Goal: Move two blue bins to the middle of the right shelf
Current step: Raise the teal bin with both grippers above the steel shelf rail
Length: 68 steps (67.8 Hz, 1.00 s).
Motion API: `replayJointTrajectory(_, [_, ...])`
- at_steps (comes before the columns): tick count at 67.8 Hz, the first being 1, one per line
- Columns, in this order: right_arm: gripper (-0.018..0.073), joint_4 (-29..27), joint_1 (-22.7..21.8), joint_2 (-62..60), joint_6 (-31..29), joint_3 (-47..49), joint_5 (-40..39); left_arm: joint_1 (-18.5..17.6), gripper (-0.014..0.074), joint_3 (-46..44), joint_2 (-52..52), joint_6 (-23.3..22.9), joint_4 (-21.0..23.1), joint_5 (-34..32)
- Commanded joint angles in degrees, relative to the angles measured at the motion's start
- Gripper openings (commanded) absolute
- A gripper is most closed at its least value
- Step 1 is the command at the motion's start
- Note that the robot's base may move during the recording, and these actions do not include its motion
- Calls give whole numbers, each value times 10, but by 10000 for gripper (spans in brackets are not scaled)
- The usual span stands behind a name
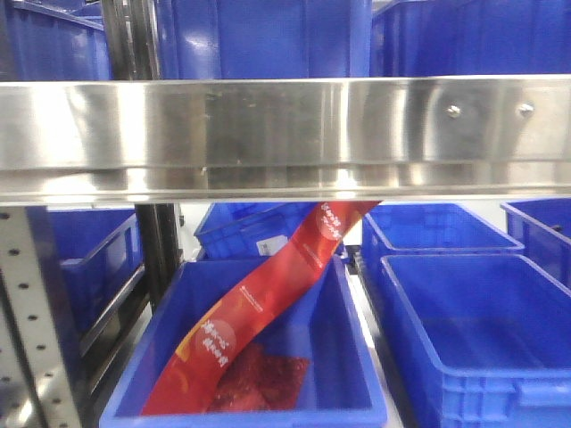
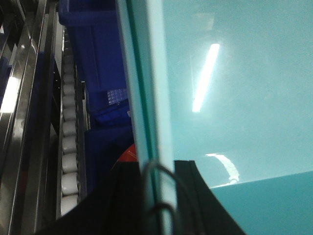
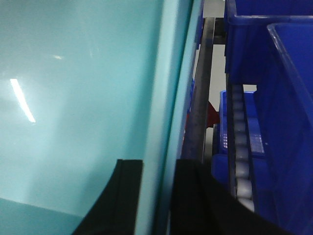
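Mid-carry, my read: both arms have a pale bin in hand, not yet seen resting on the shelf. Left gripper (image 2: 155,196) straddles the rim of a pale bin (image 2: 234,98), dark fingers either side of the wall, clamped on it; right gripper (image 3: 155,196) same on its pale wall (image 3: 73,98). Can't tell if that's one bin held both sides or two. Front view shows no pale bin, only the steel rail (image 1: 285,134) across 12 o'clock, so placement is unconfirmed. Counts: pale bins, one wall per wrist view; dark tubs below the rail about five, nearest one (image 1: 357,374) at 6 o'clock holding a red strip (image 1: 268,299); more dark tubs above. Roller track (image 2: 70,147) at 9 o'clock of the left wrist view.
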<state>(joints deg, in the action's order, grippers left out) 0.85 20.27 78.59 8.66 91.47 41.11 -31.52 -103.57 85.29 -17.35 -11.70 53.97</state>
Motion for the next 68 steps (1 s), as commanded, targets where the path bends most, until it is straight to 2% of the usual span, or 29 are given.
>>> replayJointTrajectory(1, [-154, 5, 1, -9, -5, 10, -57, -2, -111, -11, -13, 6, 3, -45])
replayJointTrajectory(68, [-154, 5, 1, -9, -5, 10, -57, -2, -111, -11, -13, 6, 3, -45])
